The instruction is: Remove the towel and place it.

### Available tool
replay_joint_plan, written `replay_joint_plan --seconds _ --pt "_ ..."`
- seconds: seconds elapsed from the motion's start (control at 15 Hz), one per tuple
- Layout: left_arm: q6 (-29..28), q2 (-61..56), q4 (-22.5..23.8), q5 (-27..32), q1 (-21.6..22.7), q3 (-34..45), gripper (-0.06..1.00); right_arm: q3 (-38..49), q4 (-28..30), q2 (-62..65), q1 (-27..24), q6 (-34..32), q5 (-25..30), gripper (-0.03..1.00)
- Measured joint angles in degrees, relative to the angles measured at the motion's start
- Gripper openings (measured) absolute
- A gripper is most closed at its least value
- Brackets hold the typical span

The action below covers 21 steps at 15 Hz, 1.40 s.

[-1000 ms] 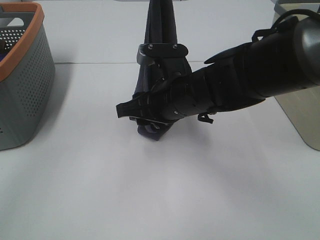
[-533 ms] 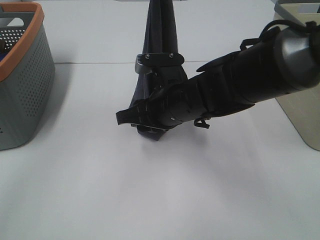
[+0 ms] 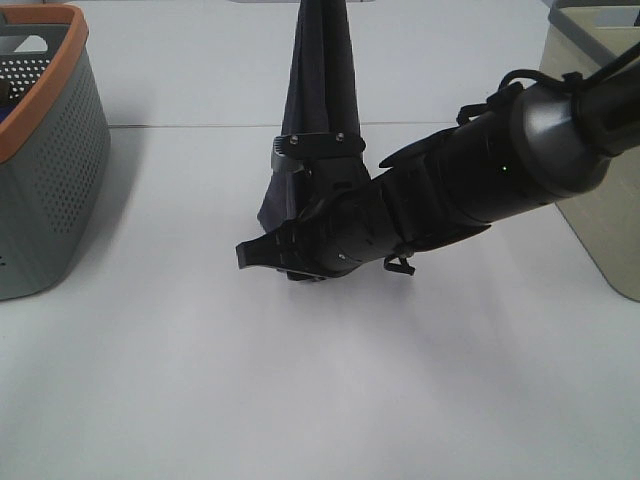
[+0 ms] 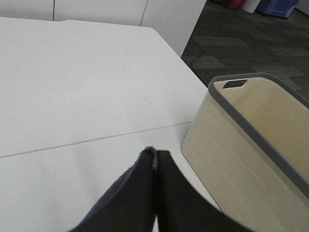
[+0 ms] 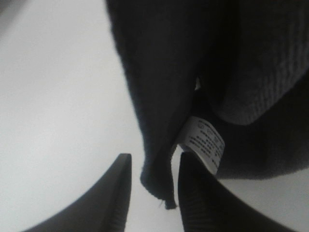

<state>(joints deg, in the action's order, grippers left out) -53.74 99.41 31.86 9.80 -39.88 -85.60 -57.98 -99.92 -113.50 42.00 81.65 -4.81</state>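
The towel (image 3: 318, 100) hung from the left gripper (image 4: 155, 162), which was clamped on its edge, with a lower corner inside the unclosed right gripper (image 5: 153, 169); setting it down was not yet done.

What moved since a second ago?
The right gripper crept a little lower in the high view, staying by the towel's bottom end. Nothing got grabbed or dropped. The left gripper still holds the towel up, and the grey basket and beige basket stayed put.
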Motion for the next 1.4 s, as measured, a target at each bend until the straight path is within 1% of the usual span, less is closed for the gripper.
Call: replay_joint_plan --seconds 0.13,0.2,0.27,0.33,0.53,0.6,0.67,0.87,1.0,1.07,1.13,1.2,1.27,1.33,1.4 --pt "0.0 0.0 0.0 0.0 0.0 0.0 0.0 0.0 0.0 0.1 0.0 -0.3 0.0 0.24" --pt "0.0 0.0 0.0 0.0 0.0 0.0 0.0 0.0 -0.1 0.1 0.0 -0.5 0.0 0.18" --pt "0.0 0.0 0.0 0.0 0.0 0.0 0.0 0.0 -0.1 0.4 0.0 -0.5 0.0 0.08" --pt "0.0 0.0 0.0 0.1 0.1 0.0 0.0 0.1 -0.1 1.4 0.0 -0.5 0.0 0.02" --pt "-0.5 0.0 0.1 0.4 1.0 0.0 0.0 0.7 0.0 6.0 0.0 -0.5 1.3 0.02" --pt "-1.8 0.0 0.0 0.4 1.8 0.0 0.0 2.3 0.9 8.3 0.0 -0.5 2.8 0.02" --pt "-3.5 -0.2 0.0 0.4 2.5 0.0 0.0 4.6 1.9 10.4 0.0 -0.5 4.4 0.02" --pt "-4.9 -1.7 0.1 0.6 3.5 0.0 0.0 13.3 3.6 18.6 0.0 -0.5 7.6 0.02" --pt "-5.4 -3.3 0.9 0.4 3.5 0.0 0.0 17.1 6.5 26.6 0.0 -1.7 9.2 0.02" --pt "-5.9 -4.0 1.2 0.4 3.5 -0.2 0.0 17.6 9.2 30.3 0.0 -2.9 9.7 0.02" --pt "-6.2 -4.2 1.3 0.9 3.5 -1.1 0.0 17.6 13.3 33.6 0.0 -5.6 10.9 0.02" --pt "-6.6 -4.5 1.3 1.7 3.8 -1.8 0.0 17.6 18.2 36.7 0.0 -9.9 12.8 0.02" --pt "-8.3 -5.6 1.3 1.7 5.1 -2.2 0.0 17.6 29.3 38.5 -0.7 -20.2 17.9 0.02" --pt "-8.3 -5.6 1.3 1.7 5.1 -2.2 0.0 17.6 29.3 38.5 -0.7 -20.2 17.9 0.02" --pt "-9.9 -6.9 1.0 3.4 7.2 -2.3 0.0 16.5 45.4 38.6 -3.0 -35.2 25.6 0.02"
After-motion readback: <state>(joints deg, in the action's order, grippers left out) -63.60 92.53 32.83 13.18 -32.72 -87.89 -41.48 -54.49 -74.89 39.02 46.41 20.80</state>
